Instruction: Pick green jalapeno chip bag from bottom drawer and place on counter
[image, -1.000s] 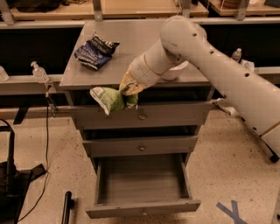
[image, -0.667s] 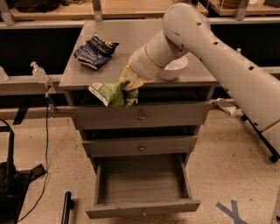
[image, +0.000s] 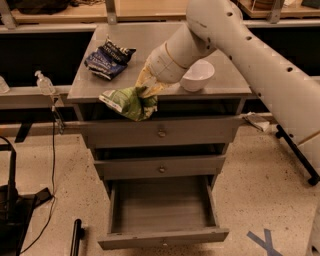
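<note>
Since a second ago, our tool (image: 146, 89) has carried the green bag (image: 129, 103) a little higher. The bag now hangs at the front edge of the bench (image: 155, 37), well above the open bottom drawer (image: 162, 210). We think only the placing remains. The tool is closed on the bag's upper corner. The bag looks crumpled, light green with white patches.

Hand (image: 146, 86) at bench (image: 150, 40) front edge
Chip bag (image: 131, 102) in its grip overhangs that edge; bowl (image: 197, 75) right, second bag (image: 109, 57) left-rear, open bottom drawer (image: 162, 207) below.
</note>
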